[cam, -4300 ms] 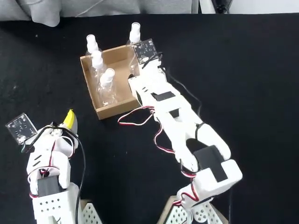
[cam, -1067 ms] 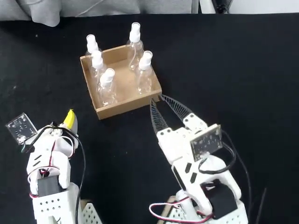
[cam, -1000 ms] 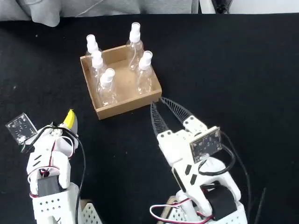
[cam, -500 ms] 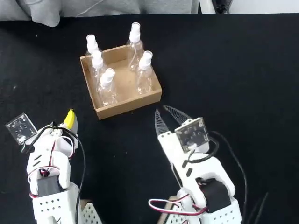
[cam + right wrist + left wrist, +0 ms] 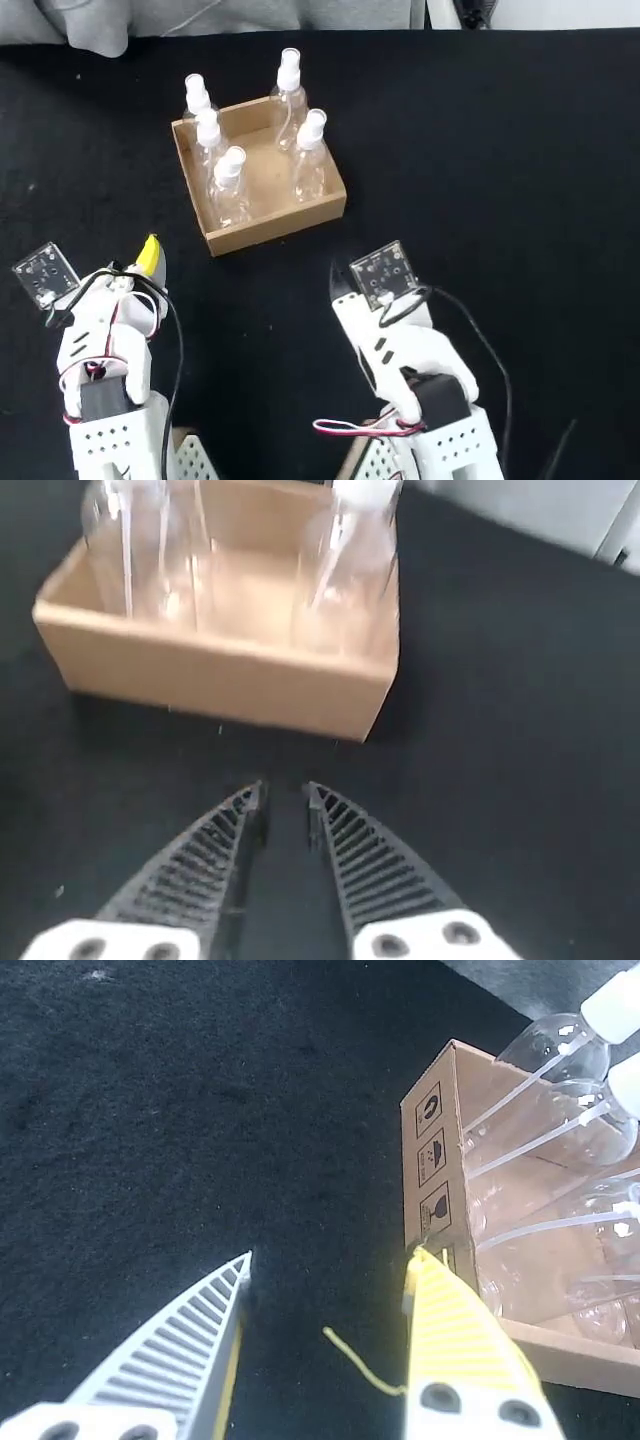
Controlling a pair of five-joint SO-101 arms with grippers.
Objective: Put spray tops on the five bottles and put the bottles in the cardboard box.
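Note:
The cardboard box (image 5: 268, 228) stands at the table's far left-centre. Several clear bottles with white spray tops stand upright in it, among them one at the near right (image 5: 310, 150) and one at the near left (image 5: 230, 180). My right gripper (image 5: 340, 278) is drawn back just in front of the box, empty and shut but for a narrow slit. In its wrist view the gripper (image 5: 285, 792) faces the box wall (image 5: 220, 680) and a bottle (image 5: 345, 570). My left gripper (image 5: 146, 258) rests at the near left, open and empty (image 5: 330, 1260), beside the box corner (image 5: 435, 1180).
Black cloth covers the table (image 5: 520, 180), with free room right of the box and between the arms. Grey fabric (image 5: 200, 15) lies along the far edge. Red and white wires (image 5: 350, 428) loop at the right arm's base.
The right arm was over the box, left a bottle there, pulled back toward its base, and its fingers closed from wide open. The left arm has not moved.

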